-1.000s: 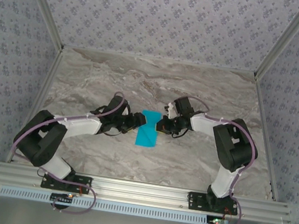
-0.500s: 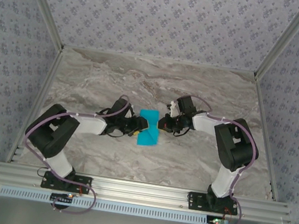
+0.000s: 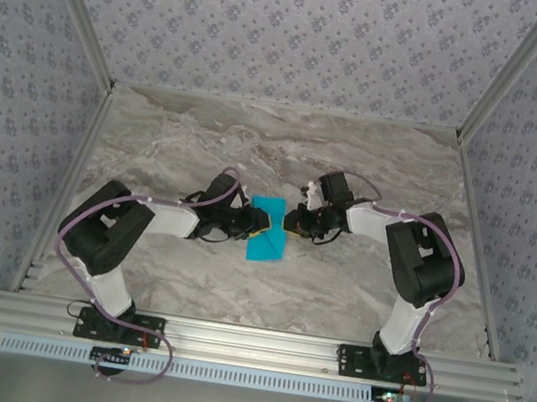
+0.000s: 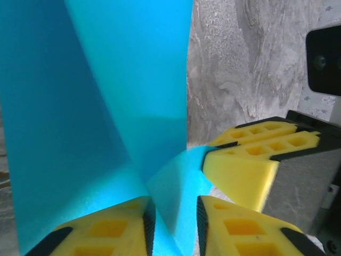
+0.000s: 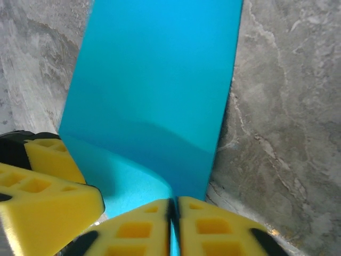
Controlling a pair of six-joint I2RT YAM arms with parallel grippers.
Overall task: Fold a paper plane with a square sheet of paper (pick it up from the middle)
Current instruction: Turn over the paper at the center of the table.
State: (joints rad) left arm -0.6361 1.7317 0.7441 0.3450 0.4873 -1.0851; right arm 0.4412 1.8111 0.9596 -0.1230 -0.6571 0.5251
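The square sheet of paper [image 3: 266, 233] is bright cyan and lies mid-table as a tall rectangle, its middle raised and creased between both grippers. My left gripper [image 3: 256, 225] is at its left edge. In the left wrist view its yellow jaws [image 4: 173, 208] stand a little apart around a raised ridge of the paper [image 4: 106, 106]. My right gripper [image 3: 290, 220] is at the right edge. In the right wrist view its jaws [image 5: 174, 208] are pressed together on the paper [image 5: 160, 80]. Each wrist view shows the other gripper's yellow fingers [image 4: 250, 160], [image 5: 48, 181] close by. A paper plane is out of view.
The marble-patterned table [image 3: 375, 166] is bounded by patterned walls at the back and both sides, with an aluminium rail [image 3: 258, 341] along the near edge. The two grippers' fingers are only a few centimetres apart over the paper.
My left arm has reached right onto the paper's left edge and its jaws have narrowed around a raised fold. My right gripper has stayed at the right edge, holding the paper.
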